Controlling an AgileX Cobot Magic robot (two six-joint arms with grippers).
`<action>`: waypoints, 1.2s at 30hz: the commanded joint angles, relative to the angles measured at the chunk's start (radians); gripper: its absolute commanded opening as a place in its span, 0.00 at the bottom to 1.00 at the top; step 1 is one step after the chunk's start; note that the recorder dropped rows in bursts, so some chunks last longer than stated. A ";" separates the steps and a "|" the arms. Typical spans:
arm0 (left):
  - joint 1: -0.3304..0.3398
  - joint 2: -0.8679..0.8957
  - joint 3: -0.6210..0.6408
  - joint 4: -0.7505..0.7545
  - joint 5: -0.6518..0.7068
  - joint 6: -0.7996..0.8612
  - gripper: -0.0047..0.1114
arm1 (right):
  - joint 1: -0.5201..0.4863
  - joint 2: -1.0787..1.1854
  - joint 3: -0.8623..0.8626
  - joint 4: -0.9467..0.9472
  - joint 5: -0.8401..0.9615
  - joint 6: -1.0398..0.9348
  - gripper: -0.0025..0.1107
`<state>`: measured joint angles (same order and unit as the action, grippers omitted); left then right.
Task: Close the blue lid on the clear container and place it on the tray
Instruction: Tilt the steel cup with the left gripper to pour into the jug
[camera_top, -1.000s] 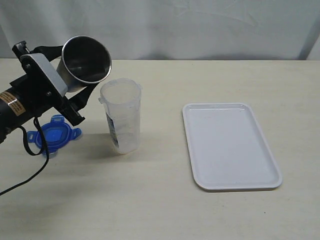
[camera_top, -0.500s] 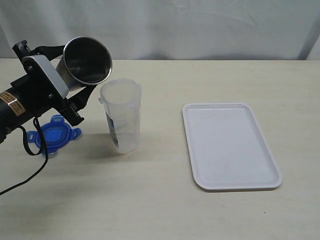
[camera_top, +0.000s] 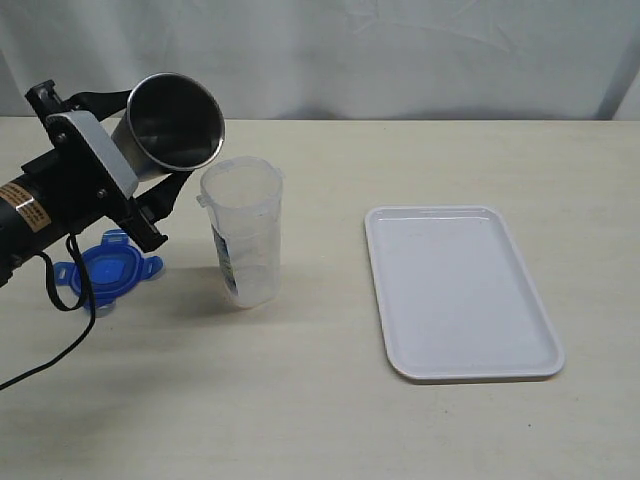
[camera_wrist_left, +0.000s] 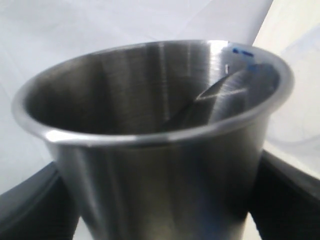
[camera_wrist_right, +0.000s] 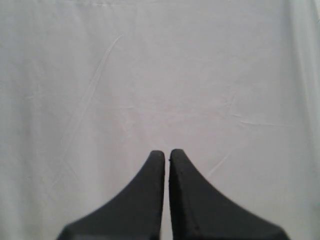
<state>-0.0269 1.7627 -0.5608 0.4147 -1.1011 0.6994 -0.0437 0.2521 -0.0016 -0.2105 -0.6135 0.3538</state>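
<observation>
The clear container (camera_top: 243, 231) stands upright and lidless on the table, left of centre. The blue lid (camera_top: 105, 271) lies flat on the table to its left, partly hidden behind my left arm. My left gripper (camera_top: 150, 175) is shut on a grey metal cup (camera_top: 172, 122), tipped with its mouth toward the container's rim; the cup (camera_wrist_left: 155, 145) fills the left wrist view with dark fingers (camera_wrist_left: 287, 200) on both sides. The white tray (camera_top: 457, 291) lies to the right with nothing on it. My right gripper (camera_wrist_right: 166, 155) is shut on nothing, facing a white cloth, and is outside the exterior view.
A black cable (camera_top: 50, 340) trails from the left arm across the table near the lid. A white cloth backdrop (camera_top: 400, 50) hangs behind the table's far edge.
</observation>
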 joint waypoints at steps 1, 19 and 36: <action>-0.008 -0.018 -0.013 -0.009 -0.063 0.003 0.04 | 0.000 0.004 0.002 -0.007 0.006 0.002 0.06; -0.062 -0.018 -0.040 -0.101 -0.024 0.050 0.04 | 0.000 0.004 0.002 -0.007 0.006 0.002 0.06; -0.062 -0.018 -0.041 -0.098 -0.008 0.056 0.04 | 0.000 0.004 0.002 -0.007 0.008 0.002 0.06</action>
<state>-0.0840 1.7627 -0.5884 0.3314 -1.0486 0.7478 -0.0437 0.2521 -0.0016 -0.2105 -0.6118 0.3555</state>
